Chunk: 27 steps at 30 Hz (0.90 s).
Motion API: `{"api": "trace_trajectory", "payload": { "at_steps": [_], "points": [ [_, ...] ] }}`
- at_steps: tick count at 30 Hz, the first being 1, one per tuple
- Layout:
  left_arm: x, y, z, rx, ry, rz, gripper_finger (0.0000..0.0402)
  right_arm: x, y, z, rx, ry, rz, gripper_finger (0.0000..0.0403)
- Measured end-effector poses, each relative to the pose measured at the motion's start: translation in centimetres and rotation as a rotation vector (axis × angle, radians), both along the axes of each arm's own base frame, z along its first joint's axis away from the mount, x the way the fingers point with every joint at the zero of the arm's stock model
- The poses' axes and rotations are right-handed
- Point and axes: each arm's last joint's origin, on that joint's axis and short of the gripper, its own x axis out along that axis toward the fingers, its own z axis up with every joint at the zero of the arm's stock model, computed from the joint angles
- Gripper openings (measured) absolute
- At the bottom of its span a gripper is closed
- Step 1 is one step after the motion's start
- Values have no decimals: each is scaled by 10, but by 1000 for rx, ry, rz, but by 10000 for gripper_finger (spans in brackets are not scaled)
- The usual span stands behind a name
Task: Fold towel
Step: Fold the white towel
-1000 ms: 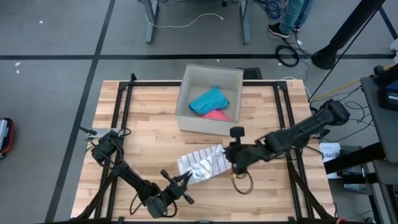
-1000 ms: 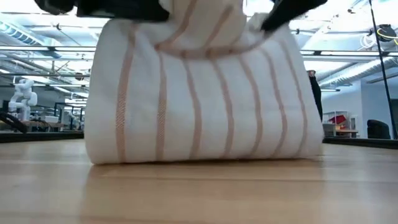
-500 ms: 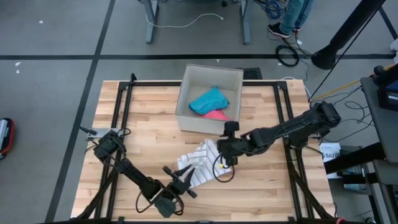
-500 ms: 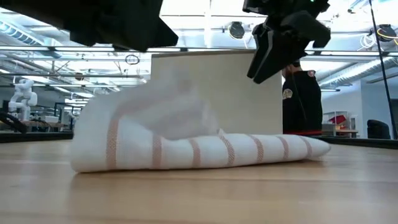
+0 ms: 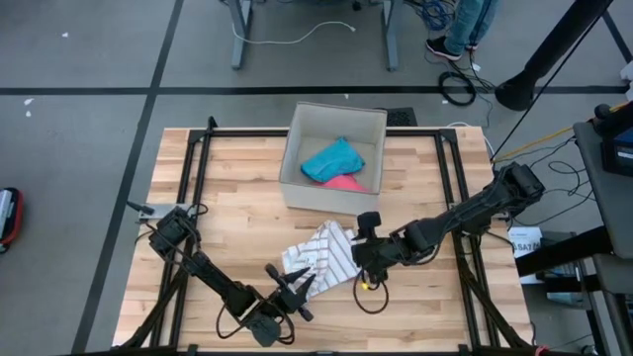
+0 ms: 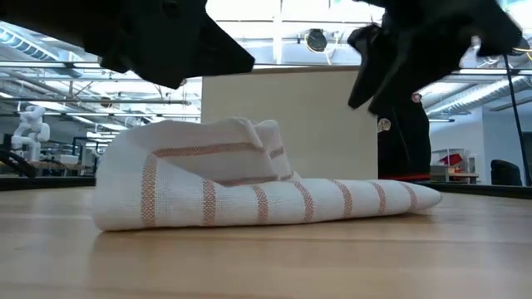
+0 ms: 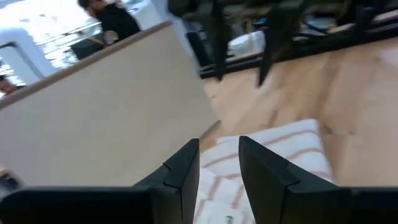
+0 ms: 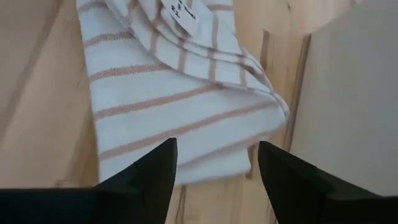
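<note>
The white towel [image 5: 321, 259] with thin reddish stripes lies folded in a low heap on the wooden table, in front of the cardboard box. Its upper layers [image 6: 241, 145] are bunched toward its left end. My left gripper [image 5: 297, 285] hovers open just off the towel's near left side, and its fingers [image 7: 219, 158] have nothing between them. My right gripper [image 5: 362, 255] hangs open over the towel's right end, and the striped cloth [image 8: 174, 93] shows beyond its spread fingers.
An open cardboard box [image 5: 333, 158] holding a blue and a pink cloth stands just behind the towel. A black frame [image 5: 198, 178] runs along the table's left, right and far sides. A loose cable loop [image 5: 371, 295] hangs under my right wrist. A person stands beyond the table [image 6: 399, 137].
Both grippers have let go of the towel's upper edge and come down. The towel, held upright by its top a second ago, has dropped and now lies flat in a folded heap. My right gripper stayed over the towel.
</note>
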Motion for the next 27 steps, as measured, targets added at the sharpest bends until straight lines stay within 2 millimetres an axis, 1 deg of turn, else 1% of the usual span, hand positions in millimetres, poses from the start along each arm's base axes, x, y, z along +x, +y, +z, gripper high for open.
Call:
{"api": "trace_trajectory", "payload": {
  "at_steps": [2, 5, 10, 12, 15, 17, 19, 22, 27],
  "points": [
    [1, 0, -1, -7, 15, -35, 119, 0, -1, -13, -23, -28, 44, 206],
    [1, -1, -3, -14, 31, -69, 119, 0, -9, -31, -47, -79, 84, 198],
    [-3, -7, -3, -21, 35, -107, 120, 3, -32, -45, -53, -134, 32, 186],
    [-5, -11, -3, -34, 47, -163, 119, 4, -37, -47, -30, -125, 39, 182],
    [-7, -17, -5, -46, 102, -293, 120, 8, -42, -47, 18, -150, 80, 177],
    [-7, -18, -8, -42, 140, -338, 120, 10, -46, -47, -1, -174, 95, 173],
    [-10, -19, -11, -7, 182, -347, 120, 13, -49, -47, -28, -190, 110, 171],
    [-13, -22, -13, 99, 252, -360, 120, 17, -56, -48, -57, -196, 128, 169],
    [-19, -26, -12, 241, 316, -340, 120, 24, -65, -53, -30, -201, 164, 169]
  ]
}}
